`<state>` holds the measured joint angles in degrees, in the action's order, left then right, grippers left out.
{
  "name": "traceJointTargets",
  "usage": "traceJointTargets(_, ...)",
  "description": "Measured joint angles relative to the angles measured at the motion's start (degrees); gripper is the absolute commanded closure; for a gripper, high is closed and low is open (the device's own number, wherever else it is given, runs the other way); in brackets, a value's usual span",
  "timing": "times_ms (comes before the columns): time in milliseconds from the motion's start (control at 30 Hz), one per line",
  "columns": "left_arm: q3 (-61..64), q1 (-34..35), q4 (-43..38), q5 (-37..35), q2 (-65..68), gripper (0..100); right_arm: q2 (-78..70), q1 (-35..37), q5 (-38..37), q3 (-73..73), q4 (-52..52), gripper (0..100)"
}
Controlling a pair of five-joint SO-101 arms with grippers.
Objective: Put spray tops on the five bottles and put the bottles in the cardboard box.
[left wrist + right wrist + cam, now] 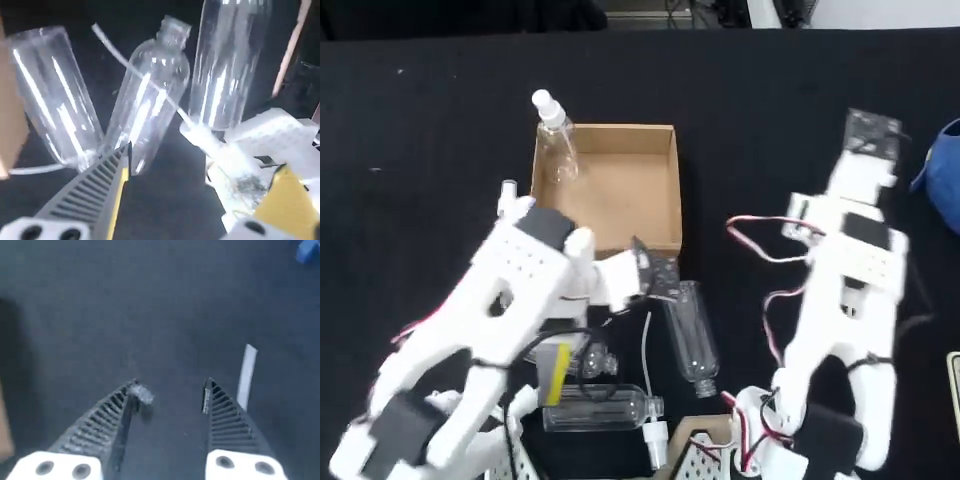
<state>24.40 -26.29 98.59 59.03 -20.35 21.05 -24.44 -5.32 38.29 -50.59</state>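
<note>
The cardboard box [620, 195] sits open at mid-table. A clear bottle [557, 140] with a white spray top stands at the box's far left corner. Three uncapped clear bottles lie near the front: one [690, 338] [150, 95] with a bare neck, a second [600, 408] [230, 60], and a third [593, 360] [55, 95] partly under the left arm. A loose spray top [655, 437] [200, 134] with its thin tube lies among them. My left gripper [653, 270] [200, 170] hovers open above them. My right gripper [870, 135] [170, 392] is open over bare table at the far right.
A blue object [940, 180] [307, 250] lies at the right edge. A small white strip [246, 375] rests on the black table [770, 110] beside the right gripper. A small white piece [507, 193] stands left of the box. White perforated arm bases [710, 460] occupy the front edge.
</note>
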Motion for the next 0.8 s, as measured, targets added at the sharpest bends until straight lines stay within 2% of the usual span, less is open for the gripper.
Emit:
traceJointTargets(133, -6.7, -3.3, 0.0, -0.4, 6.2, 70, 0.0, -6.1, -4.7, -0.4, -2.9, 81.1)
traceJointTargets(267, -8.3, -5.4, -2.3, -1.8, 9.7, 70, 0.0, -10.6, -9.1, -0.4, -3.3, 81.1)
traceJointTargets(467, -4.4, -6.3, -12.0, -5.5, 10.7, 70, 0.0, -16.9, -13.6, 1.0, -3.6, 81.0)
traceJointTargets(633, -1.3, -6.7, -14.9, -5.8, 11.3, 70, 0.0, -21.1, -17.4, 3.3, -3.6, 80.9)
traceJointTargets(800, 0.8, -6.7, -15.7, -5.8, 11.3, 70, 0.0, -22.3, -18.8, 4.9, -3.6, 80.9)
